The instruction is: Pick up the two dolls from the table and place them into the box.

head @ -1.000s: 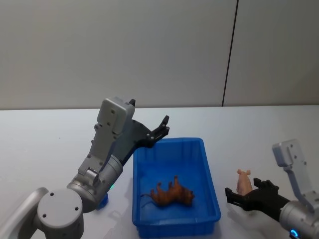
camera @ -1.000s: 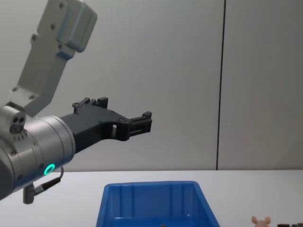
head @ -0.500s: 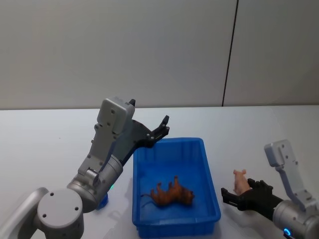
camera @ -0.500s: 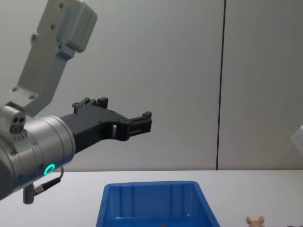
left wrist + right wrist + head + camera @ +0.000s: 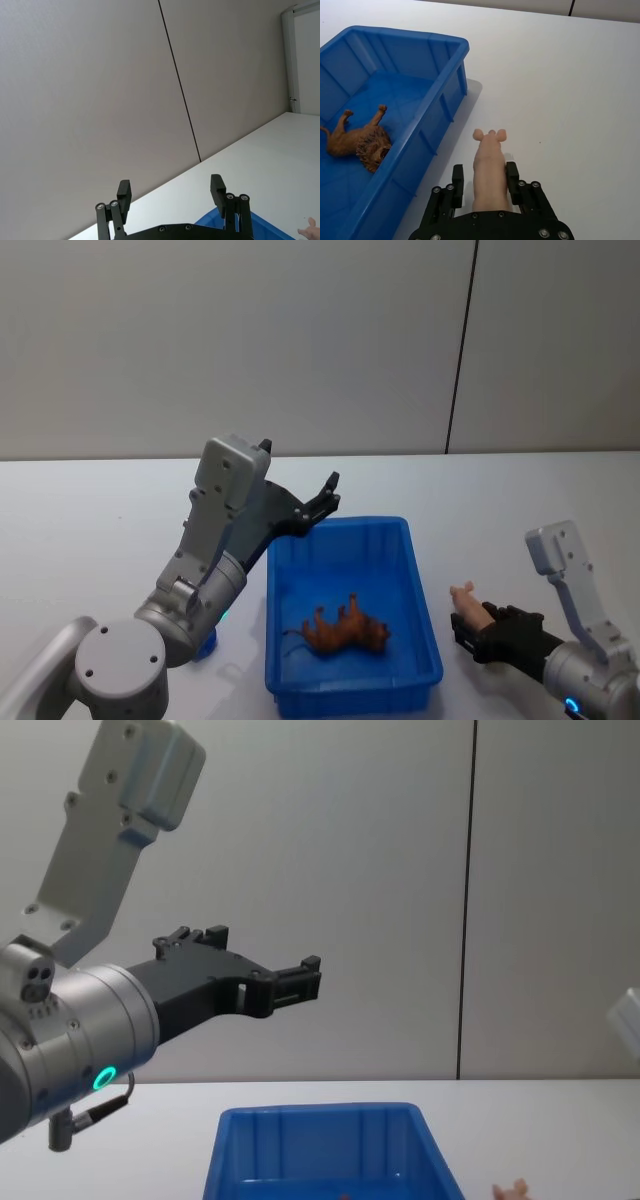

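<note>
Head view: the brown doll (image 5: 345,630) lies in the box (image 5: 345,524). The right gripper (image 5: 463,628) is closing around the pink doll (image 5: 465,598) near the table's (image 5: 520,510) front edge, just beside the box's right wall, head end toward it. The left gripper (image 5: 325,495) hangs open over the box's far left corner.

Left wrist view: its fingers (image 5: 124,192) stand wide apart.

Right wrist view: the pink doll lies long along the fingers, with only its back half between them. It might slip out, or bump the box if carried low.

Chest view: its tip peeks beside the box.

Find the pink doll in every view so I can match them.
Head view: pink doll lower right, just right of the blue box.
Chest view: its tip at the bottom edge, right of the box.
Left wrist view: a pink tip past the box's corner.
Right wrist view: in the right gripper, beside the box.
Shared landmark: the blue box.
</note>
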